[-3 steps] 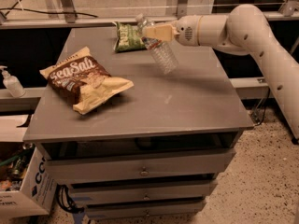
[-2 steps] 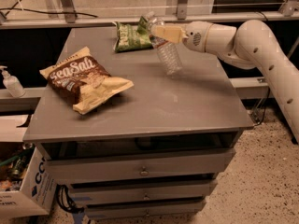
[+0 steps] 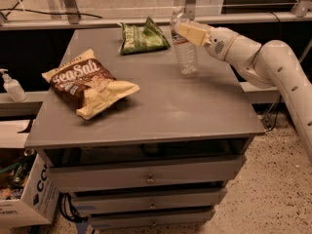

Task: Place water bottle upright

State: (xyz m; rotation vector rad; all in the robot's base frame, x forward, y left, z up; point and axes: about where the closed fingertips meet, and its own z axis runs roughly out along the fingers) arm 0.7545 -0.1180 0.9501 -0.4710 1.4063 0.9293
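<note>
My gripper (image 3: pixel 189 31) reaches in from the right, over the far right part of the grey desk (image 3: pixel 195 116). My jaws are clenched on the upper part of the water bottle (image 3: pixel 186 55), just under its cap. The bottle stands nearly vertical, cap up. Its base is at the desk surface, though I cannot tell whether it rests there or hangs just above. A green snack bag (image 3: pixel 144 35) lies just to its left at the far edge. A brown Sea Salt chip bag (image 3: pixel 90 84) lies well apart, on the near left.

I judge this to be the placing step, nearly finished. Next I need to make sure the base sits flat, then release gently and draw back without nudging the light bottle over.

A second ago the bottle hung tilted in my grasp, clear of the desk; now it is nearly straightened.
</note>
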